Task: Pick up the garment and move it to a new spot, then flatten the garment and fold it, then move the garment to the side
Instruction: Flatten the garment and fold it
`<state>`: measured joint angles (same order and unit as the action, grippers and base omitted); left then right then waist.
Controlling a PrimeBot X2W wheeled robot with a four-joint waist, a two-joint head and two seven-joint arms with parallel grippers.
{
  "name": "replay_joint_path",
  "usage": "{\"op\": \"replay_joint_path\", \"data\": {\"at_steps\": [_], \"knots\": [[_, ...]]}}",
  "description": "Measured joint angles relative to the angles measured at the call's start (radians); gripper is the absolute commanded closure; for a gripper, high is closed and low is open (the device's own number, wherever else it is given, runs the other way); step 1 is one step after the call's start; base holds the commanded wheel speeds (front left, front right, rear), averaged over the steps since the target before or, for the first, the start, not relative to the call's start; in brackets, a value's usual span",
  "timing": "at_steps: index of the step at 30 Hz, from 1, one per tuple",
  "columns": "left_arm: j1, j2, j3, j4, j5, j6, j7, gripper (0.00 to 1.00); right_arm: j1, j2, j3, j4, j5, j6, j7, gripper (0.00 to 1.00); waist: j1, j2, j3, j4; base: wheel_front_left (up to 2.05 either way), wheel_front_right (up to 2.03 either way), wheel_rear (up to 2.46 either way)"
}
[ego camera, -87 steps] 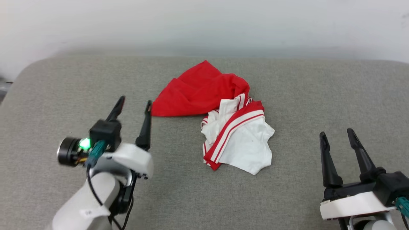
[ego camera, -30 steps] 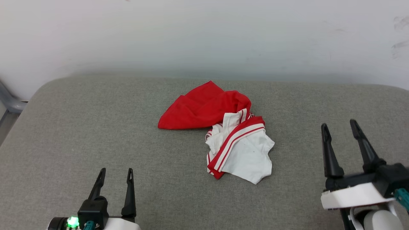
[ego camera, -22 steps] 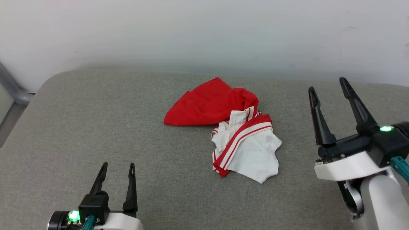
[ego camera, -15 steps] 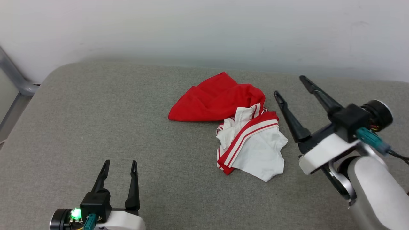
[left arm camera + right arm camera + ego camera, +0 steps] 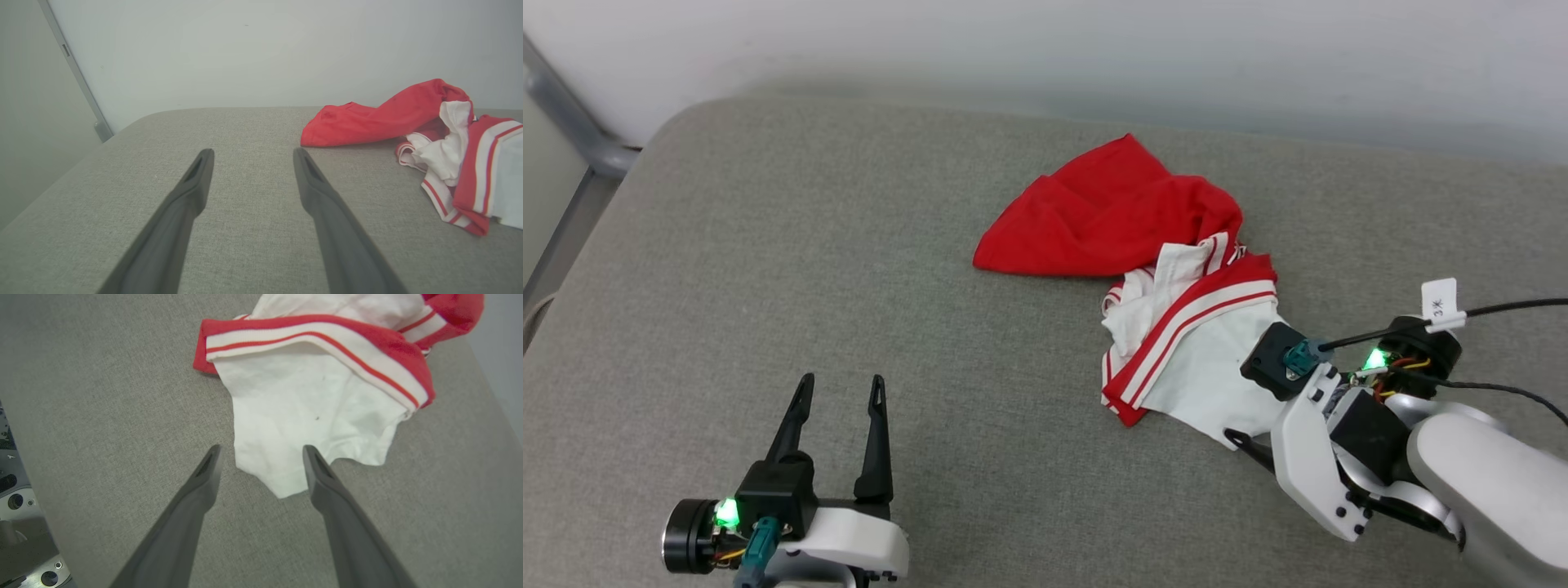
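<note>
The garment lies crumpled on the grey padded surface, red body toward the back and a white sleeve with red-and-white trim toward the front. My right gripper points down at that sleeve and is open. The sleeve's near corner lies between its two fingers; whether they touch the cloth I cannot tell. In the head view its wrist covers most of the fingers. My left gripper stands open and empty at the lower left, well away from the garment.
A pale wall runs along the back of the surface. A grey metal post slants down at the far left corner. Part of the robot's base shows past the surface's edge in the right wrist view.
My right arm has swung in from the right and tipped down over the white sleeve. The head camera has shifted. The left gripper has drawn back and down. The garment has not moved.
</note>
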<state>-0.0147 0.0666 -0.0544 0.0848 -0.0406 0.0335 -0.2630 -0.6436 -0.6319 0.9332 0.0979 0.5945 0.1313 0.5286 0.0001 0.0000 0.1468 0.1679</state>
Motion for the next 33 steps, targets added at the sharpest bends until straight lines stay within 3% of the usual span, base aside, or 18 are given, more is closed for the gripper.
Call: {"op": "replay_joint_path", "data": {"at_steps": [1,5,10,16,17,18,27,33], "knots": [[-0.014,-0.005,-0.005,-0.002,0.000,0.000,0.000,0.00,-0.047,-0.034,0.076,0.008,0.028,0.000,0.068,0.00,0.0000,0.0000,0.025,0.014,0.00,0.00,0.00],[-0.034,-0.009,-0.020,-0.004,-0.007,0.002,0.000,0.00,-0.107,-0.053,0.166,0.038,0.033,0.000,0.095,0.00,0.0000,0.0000,0.061,0.037,0.00,0.00,0.00],[-0.063,-0.013,-0.039,-0.008,-0.016,0.006,0.000,0.00,-0.176,-0.046,0.263,0.122,0.033,0.000,0.092,0.00,0.0000,0.0000,0.111,0.067,0.00,0.00,0.00],[-0.077,-0.015,-0.050,-0.005,-0.023,0.020,0.000,0.00,-0.214,-0.022,0.308,0.215,0.070,0.001,0.089,0.00,-0.0003,0.0000,0.148,0.097,0.00,0.00,0.00],[-0.077,-0.015,-0.052,-0.004,-0.024,0.023,0.000,0.00,-0.215,-0.021,0.311,0.221,0.070,0.001,0.087,0.65,-0.0003,0.0000,0.149,0.100,0.00,0.00,0.00],[-0.077,-0.015,-0.052,-0.003,-0.025,0.026,0.000,0.00,-0.217,-0.020,0.314,0.223,0.075,0.001,0.084,1.00,-0.0003,0.0000,0.148,0.100,0.00,0.00,0.00],[-0.064,-0.015,-0.038,0.010,-0.024,0.028,0.000,0.00,-0.217,-0.007,0.332,0.215,0.121,0.000,-0.087,1.00,-0.0001,0.0000,0.094,0.063,0.00,0.00,0.00],[-0.031,-0.016,-0.017,0.013,-0.011,0.018,0.000,0.00,-0.160,-0.061,0.249,0.153,0.158,0.000,-0.185,1.00,-0.0001,0.0000,0.034,0.016,0.00,0.00,0.00]]}}
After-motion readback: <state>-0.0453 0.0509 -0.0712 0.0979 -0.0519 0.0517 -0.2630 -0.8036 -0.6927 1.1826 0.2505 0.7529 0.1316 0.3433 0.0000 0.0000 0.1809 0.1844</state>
